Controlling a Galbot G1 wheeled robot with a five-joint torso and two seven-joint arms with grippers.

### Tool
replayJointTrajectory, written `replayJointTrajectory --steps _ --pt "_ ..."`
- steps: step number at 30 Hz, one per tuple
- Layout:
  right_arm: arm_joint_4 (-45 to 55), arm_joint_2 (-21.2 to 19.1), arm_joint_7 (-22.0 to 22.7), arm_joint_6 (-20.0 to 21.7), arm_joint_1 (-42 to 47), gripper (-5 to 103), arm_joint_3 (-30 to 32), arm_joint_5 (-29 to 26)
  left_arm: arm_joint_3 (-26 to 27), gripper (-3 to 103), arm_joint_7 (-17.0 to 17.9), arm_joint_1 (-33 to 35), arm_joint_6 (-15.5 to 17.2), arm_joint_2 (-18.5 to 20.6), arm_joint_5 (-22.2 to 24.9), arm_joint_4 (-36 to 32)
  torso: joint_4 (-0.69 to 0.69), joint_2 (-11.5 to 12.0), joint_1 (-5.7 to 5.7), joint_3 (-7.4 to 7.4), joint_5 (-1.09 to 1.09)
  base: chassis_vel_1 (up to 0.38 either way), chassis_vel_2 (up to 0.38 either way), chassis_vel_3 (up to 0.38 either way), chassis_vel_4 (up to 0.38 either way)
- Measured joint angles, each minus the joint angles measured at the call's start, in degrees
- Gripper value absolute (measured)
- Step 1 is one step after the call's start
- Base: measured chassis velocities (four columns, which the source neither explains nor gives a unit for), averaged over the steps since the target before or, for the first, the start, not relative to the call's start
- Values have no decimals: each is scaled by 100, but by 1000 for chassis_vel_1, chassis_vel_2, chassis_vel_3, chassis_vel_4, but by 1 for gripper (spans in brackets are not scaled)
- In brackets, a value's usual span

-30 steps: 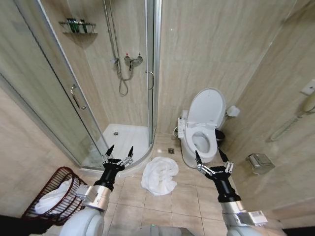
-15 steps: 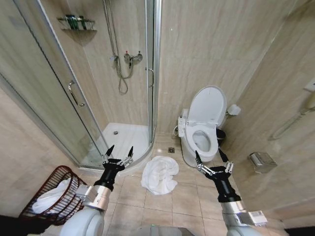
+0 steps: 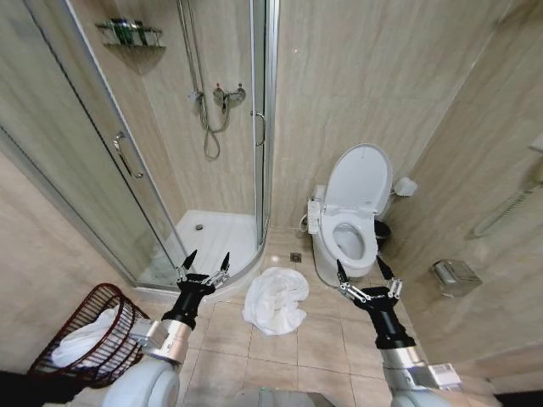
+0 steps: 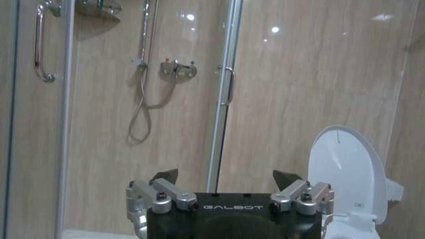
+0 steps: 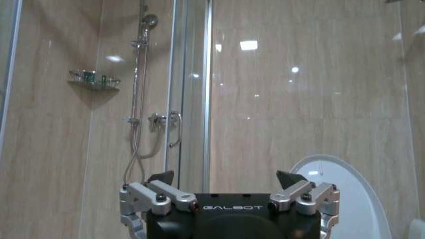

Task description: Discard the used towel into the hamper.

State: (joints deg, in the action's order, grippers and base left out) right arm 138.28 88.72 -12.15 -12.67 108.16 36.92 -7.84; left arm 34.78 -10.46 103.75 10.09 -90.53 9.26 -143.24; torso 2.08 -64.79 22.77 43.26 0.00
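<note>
Hamper (image 3: 81, 339) upright, mouth up, towel (image 3: 273, 301) crumpled, left claw (image 3: 207, 260) and right claw (image 3: 358, 270) spread, empty

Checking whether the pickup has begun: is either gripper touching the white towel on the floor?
Apart. In the head view the left gripper and right gripper hang open either side of the towel, bare tile between.
</note>
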Motion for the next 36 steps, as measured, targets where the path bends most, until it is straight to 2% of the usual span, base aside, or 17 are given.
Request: replayJointTrajectory --steps 36 --pt "0 0 0 0 0 100 0 0 0 97 0 0 0 0 0 0 0 1017 -451 -567 0 0 0 0 0"
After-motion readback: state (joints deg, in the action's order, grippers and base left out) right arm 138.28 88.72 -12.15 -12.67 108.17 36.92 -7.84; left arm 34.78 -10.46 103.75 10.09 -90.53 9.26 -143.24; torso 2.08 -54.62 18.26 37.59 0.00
